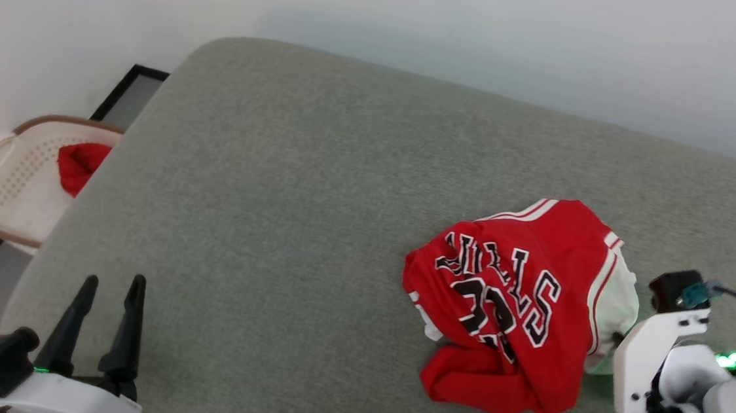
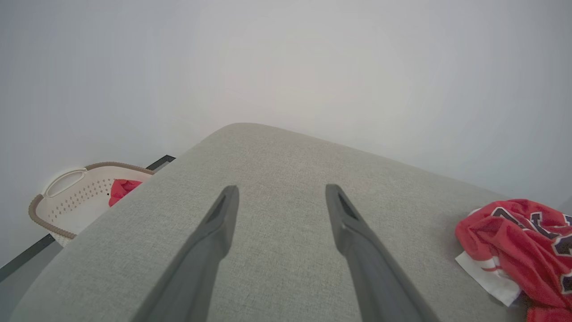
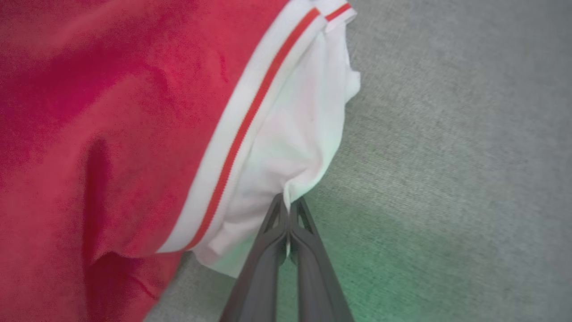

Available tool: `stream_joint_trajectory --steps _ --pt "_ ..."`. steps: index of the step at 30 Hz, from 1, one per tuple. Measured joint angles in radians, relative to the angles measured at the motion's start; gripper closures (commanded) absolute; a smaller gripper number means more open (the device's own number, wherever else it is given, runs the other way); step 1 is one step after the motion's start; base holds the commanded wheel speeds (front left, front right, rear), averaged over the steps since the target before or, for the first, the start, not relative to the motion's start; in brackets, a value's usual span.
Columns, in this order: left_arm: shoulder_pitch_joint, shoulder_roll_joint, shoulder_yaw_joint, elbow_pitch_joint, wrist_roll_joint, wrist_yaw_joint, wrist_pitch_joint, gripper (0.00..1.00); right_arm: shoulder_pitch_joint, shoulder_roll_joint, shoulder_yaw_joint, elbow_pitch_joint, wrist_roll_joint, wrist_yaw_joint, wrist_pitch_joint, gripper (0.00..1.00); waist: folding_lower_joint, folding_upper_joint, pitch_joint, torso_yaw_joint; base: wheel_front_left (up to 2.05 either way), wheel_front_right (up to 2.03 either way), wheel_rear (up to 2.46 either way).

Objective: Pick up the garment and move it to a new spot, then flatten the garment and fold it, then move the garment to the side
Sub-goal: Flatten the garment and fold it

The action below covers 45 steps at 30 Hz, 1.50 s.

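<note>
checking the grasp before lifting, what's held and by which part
The right gripper pinches the garment by the edge of its white sleeve; the left gripper is open and empty.

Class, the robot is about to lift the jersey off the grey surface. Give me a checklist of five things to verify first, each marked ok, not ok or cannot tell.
1. Right hand shut on the white sleeve of the garment: ok.
2. Grip deep enough to hold: cannot tell.
3. Left hand open, holding nothing: ok.
4. Garment lying flat: not ok, crumpled.
5. Bare space on the grey surface beside it: ok.
</note>
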Motion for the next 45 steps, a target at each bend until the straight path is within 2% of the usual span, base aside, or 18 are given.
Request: stream_joint_trajectory --steps 11,23,29,37,38,41,42,45 --pt "0.006 0.009 0.019 -0.005 0.014 -0.010 0.000 0.00 -0.035 -0.085 -0.091 -0.058 -0.005 0.000 0.012 1.00 0.0000 0.0000 -0.024 -0.081 0.00 0.00 0.00" --pt "0.000 0.022 -0.001 -0.004 0.017 -0.011 0.000 0.00 -0.055 -0.193 -0.209 0.033 -0.043 0.000 -0.020 1.00 0.0000 0.0000 -0.042 -0.152 0.00 0.00 0.00" --pt "-0.007 0.030 -0.015 0.002 0.017 -0.014 0.008 0.00 -0.050 -0.200 -0.276 0.122 -0.062 0.000 -0.048 1.00 0.0000 0.0000 -0.045 -0.157 0.00 0.00 0.00" --pt "-0.010 0.041 -0.034 0.007 0.018 -0.015 0.027 0.00 -0.054 -0.165 -0.323 0.259 -0.084 0.000 -0.104 1.00 0.0001 0.0000 -0.056 -0.158 0.00 0.00 0.00" --pt "-0.011 0.043 -0.036 0.006 0.018 -0.015 0.032 0.00 -0.059 -0.162 -0.323 0.270 -0.085 0.000 -0.108 0.87 0.0000 -0.0001 -0.058 -0.158 0.00 0.00 0.00" --pt "-0.012 0.051 -0.040 0.001 0.014 -0.016 0.047 0.00 -0.082 -0.148 -0.322 0.294 -0.086 0.000 -0.111 0.05 0.0000 0.0000 -0.063 -0.162 0.00 0.00 0.00" --pt "-0.012 0.056 -0.041 -0.001 0.013 -0.016 0.054 0.00 -0.089 -0.146 -0.323 0.301 -0.085 0.000 -0.111 0.00 0.0000 0.0000 -0.065 -0.165 0.00 0.00 0.00" --pt "-0.015 0.069 -0.045 -0.014 0.004 -0.017 0.080 0.00 -0.103 -0.137 -0.324 0.315 -0.083 0.000 -0.098 0.00 -0.0001 0.0000 -0.069 -0.176 0.00 0.00 0.00"
